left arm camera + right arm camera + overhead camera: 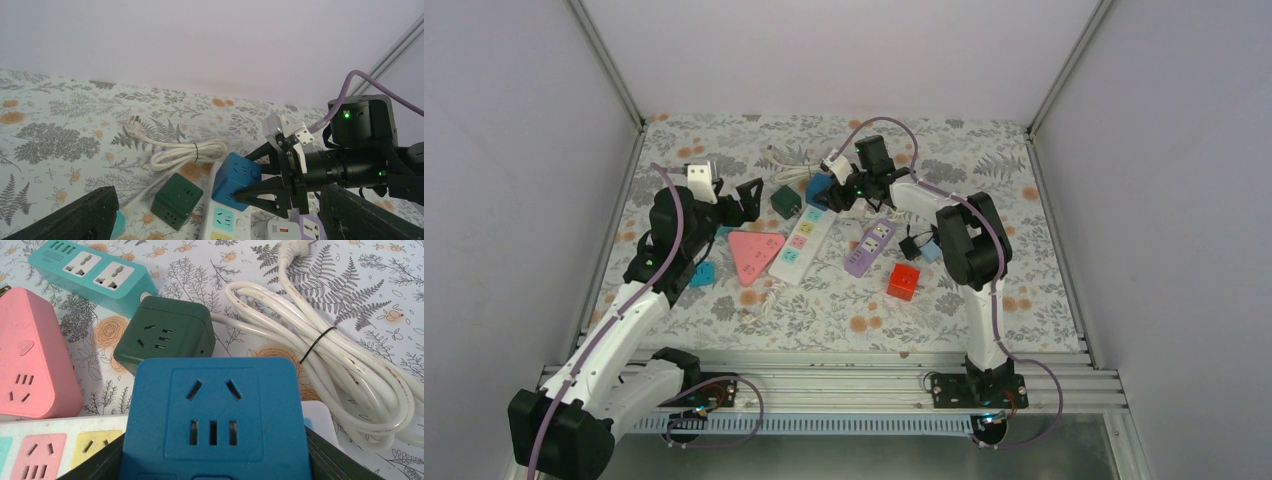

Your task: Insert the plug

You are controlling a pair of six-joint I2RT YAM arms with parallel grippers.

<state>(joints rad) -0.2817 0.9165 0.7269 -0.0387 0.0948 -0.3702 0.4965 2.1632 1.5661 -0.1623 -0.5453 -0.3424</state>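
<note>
The right claw [245, 176] pinches the blue cube adapter [215, 425] by its two sides, right at the far end of the white power strip [802, 245] on the floral desk [984, 300]; its prongs are hidden. A green cube socket [167, 335] sits just beside it. The left claw [727, 190] hangs spread wide, holding nothing, above the pink triangular socket [756, 252].

Floral desk [1014, 300] bore a white power strip [802, 243] beneath the right tool [826, 190], green cube socket [785, 201] just ahead of it, coiled white cable [340, 360] farther ahead, purple strip [870, 246] and red cube [903, 282] behind it.
</note>
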